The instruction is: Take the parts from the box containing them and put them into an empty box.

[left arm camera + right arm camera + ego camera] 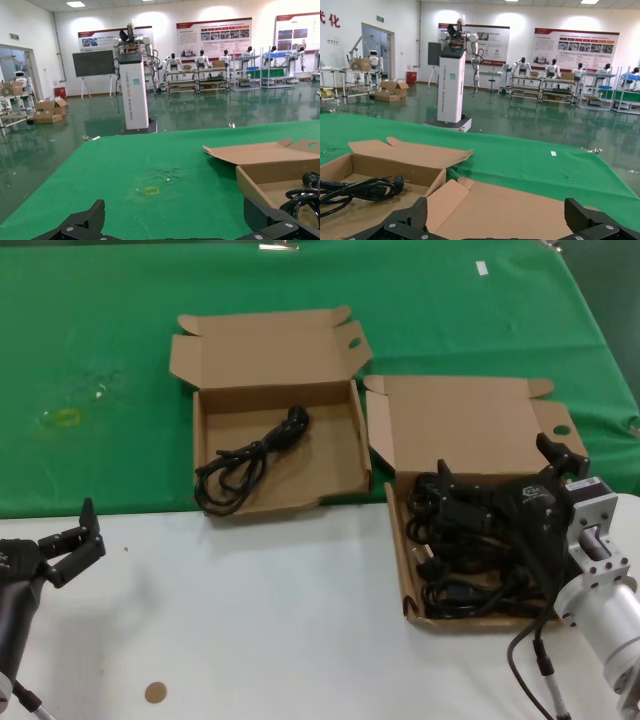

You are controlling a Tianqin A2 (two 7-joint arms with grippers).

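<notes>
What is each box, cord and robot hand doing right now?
Left box: lid open, holds one cord.
Cord in the left box: lying loosely looped on the box floor.
Right box: lid open, full of cords.
Pile of cords: tangled together inside the right box.
Right hand: open, over the pile of cords.
Left hand: open, holding nothing, above the white table.

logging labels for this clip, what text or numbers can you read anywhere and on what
Boxes, cords, table: no print visible.
Right gripper, over the full box: small white mark, unreadable.
White pillar: vertical lettering, too blurred.
Wall posters: too small.
Red wall characters: cut off, unreadable.
Green sign: too small.
</notes>
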